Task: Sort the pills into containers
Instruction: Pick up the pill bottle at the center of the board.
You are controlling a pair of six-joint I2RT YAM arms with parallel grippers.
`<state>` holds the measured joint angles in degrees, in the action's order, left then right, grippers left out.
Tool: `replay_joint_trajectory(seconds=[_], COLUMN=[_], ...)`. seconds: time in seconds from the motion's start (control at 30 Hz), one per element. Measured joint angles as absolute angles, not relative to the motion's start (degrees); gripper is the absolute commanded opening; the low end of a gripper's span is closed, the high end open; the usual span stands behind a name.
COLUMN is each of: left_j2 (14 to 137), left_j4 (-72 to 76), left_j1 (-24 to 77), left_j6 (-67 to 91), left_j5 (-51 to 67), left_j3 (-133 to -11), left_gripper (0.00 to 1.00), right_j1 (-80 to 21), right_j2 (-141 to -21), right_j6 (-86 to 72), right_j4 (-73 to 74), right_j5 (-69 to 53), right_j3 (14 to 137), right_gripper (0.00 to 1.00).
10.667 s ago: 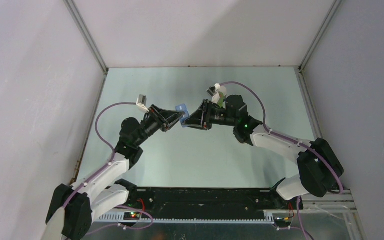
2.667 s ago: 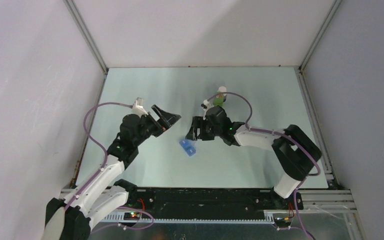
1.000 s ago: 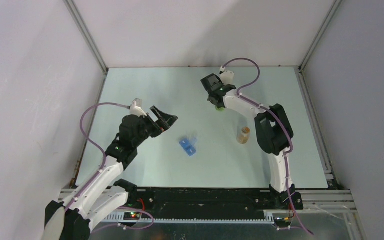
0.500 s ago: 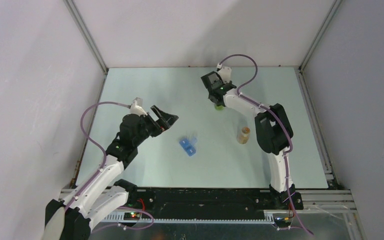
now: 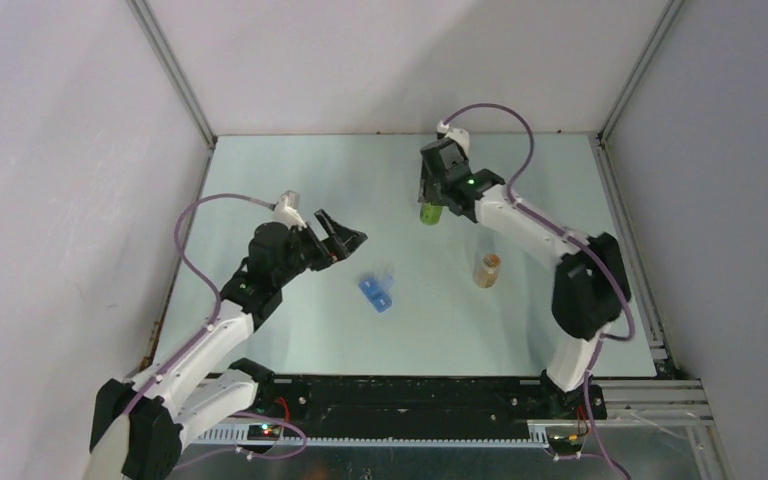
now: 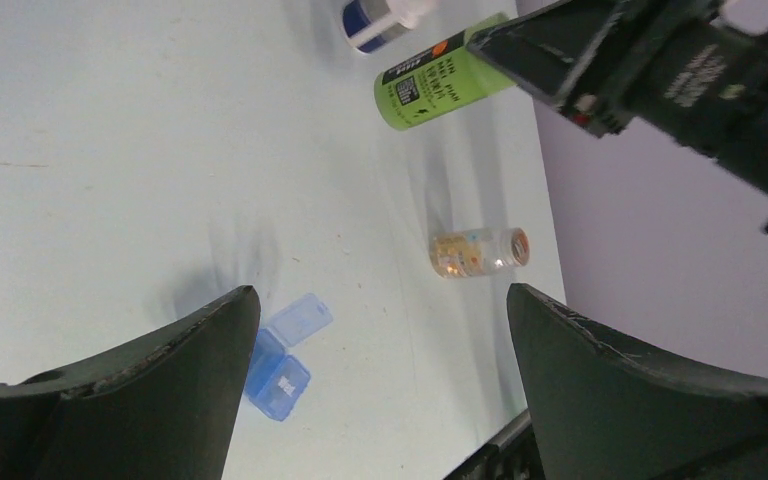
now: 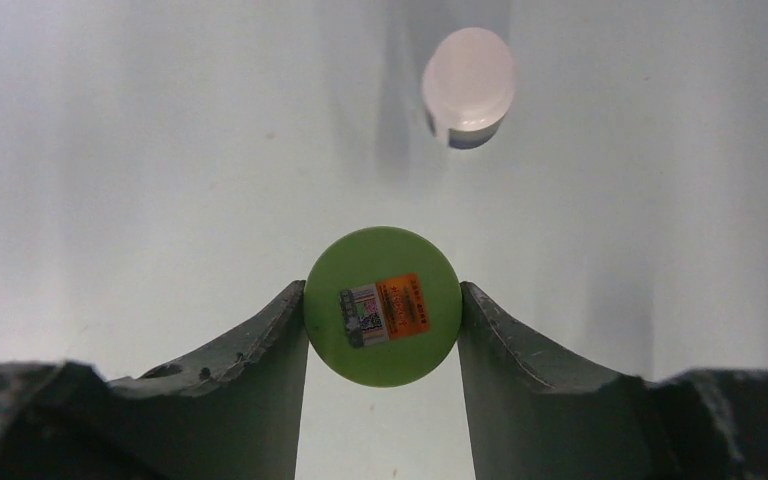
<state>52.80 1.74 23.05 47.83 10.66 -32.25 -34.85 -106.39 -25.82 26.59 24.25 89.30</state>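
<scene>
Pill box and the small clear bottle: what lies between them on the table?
Nothing; the table between pill box and bottle is bare, as the top view shows.

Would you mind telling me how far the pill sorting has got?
Done: the blue pill box lies open on the table. In hand: the right gripper clamps the green bottle; the left gripper hangs open. Left: pills sit in the clear vial; none visible in the box.

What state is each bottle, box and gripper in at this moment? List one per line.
green bottle: upright, clamped by the right arm
right gripper: jaws shut on the green bottle
left gripper: jaws wide open, empty
blue pill box: lying flat, lid open
clear vial: upright, orange cap on, yellow pills inside
white-capped bottle: upright, cap on
</scene>
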Motion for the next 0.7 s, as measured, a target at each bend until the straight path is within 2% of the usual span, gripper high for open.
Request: replay_joint_trajectory(seconds=[0.27,0.37,0.7], left_j2=[56.8,58.7,67.1], left_j4=[5.4,6.1,4.0], left_j1=[31.4,34.1,37.4], left_j6=[40.6,35.3,17.8], left_j5=[11.2,12.1,25.6], left_j3=[-38.9,-42.6,-52.4], left_gripper=[0.99,0.95,0.91], right_j1=[-33.4,-32.8,-32.8], right_j2=[-86.7,-80.2,-70.3], right_j6=[-23.4,-22.7,-21.3], right_j4=[29.1,30.9,33.6], right_j5=[6.9,-1.5,-20.8], right_j3=[81.8,79.1,76.0], right_gripper=[0.33,0.34,0.34])
